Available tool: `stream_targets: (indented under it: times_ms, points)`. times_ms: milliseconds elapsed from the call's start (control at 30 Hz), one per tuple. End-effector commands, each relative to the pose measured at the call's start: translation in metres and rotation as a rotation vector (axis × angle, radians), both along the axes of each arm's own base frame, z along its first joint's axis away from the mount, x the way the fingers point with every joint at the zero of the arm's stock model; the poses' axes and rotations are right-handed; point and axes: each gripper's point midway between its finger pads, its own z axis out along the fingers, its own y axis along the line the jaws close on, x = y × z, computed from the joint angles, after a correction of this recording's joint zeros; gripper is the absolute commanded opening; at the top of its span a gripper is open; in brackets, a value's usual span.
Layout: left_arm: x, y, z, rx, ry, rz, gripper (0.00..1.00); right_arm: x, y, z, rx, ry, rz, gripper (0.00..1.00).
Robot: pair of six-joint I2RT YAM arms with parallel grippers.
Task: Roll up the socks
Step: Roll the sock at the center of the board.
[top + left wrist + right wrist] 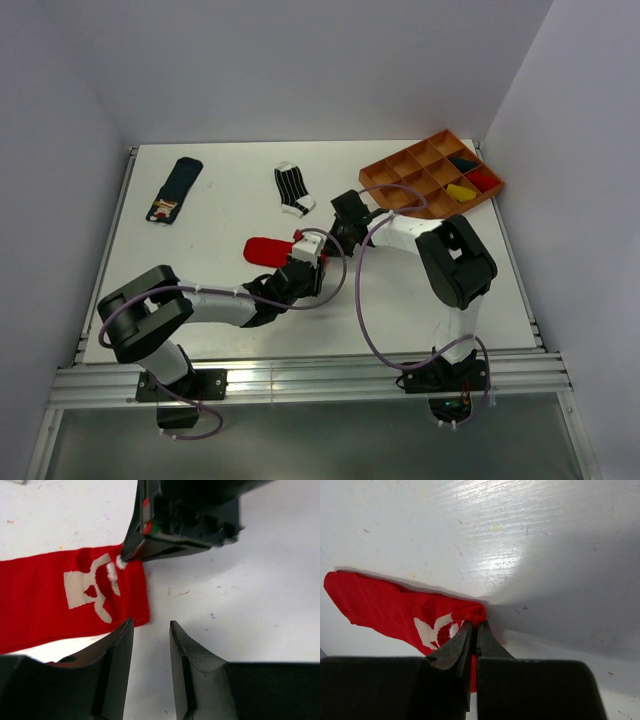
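A red sock (268, 250) with a white cartoon figure lies flat at mid-table. My right gripper (476, 625) is shut on the bunched corner of its cuff end (480, 614); in the left wrist view its tip (124, 557) pinches the far corner of the red sock (40, 600). Close to the near corner of that same end, my left gripper (150, 625) stands open over bare table with nothing between its fingers. A dark navy sock (175, 190) lies at the back left. The black-and-white striped sock (291, 188) lies at the back centre.
An orange compartment tray (400, 172) sits at the back right, holding a yellow bundle (460, 192), a red item (483, 180) and a dark item (462, 163). White walls close in the table on three sides. Both arms meet over the middle.
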Motion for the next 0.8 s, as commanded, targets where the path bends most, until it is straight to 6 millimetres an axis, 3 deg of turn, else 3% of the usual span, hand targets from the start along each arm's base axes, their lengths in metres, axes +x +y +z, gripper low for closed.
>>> stream_targets:
  times_ms: [0,200,500,767]
  points:
    - [0.014,-0.007,0.011,0.015,-0.096,0.018,0.40,-0.014,-0.016,-0.021,-0.109,0.080,-0.005,0.00]
    - [0.019,-0.009,0.003,0.054,-0.130,0.046,0.40,-0.014,-0.016,-0.018,-0.109,0.081,-0.003,0.00]
    - [0.012,-0.026,0.024,0.014,-0.191,-0.006,0.40,-0.016,-0.013,-0.018,-0.095,0.092,0.012,0.00]
    - [0.016,-0.027,-0.006,0.078,-0.100,0.024,0.40,-0.017,-0.009,-0.015,-0.088,0.105,0.029,0.00]
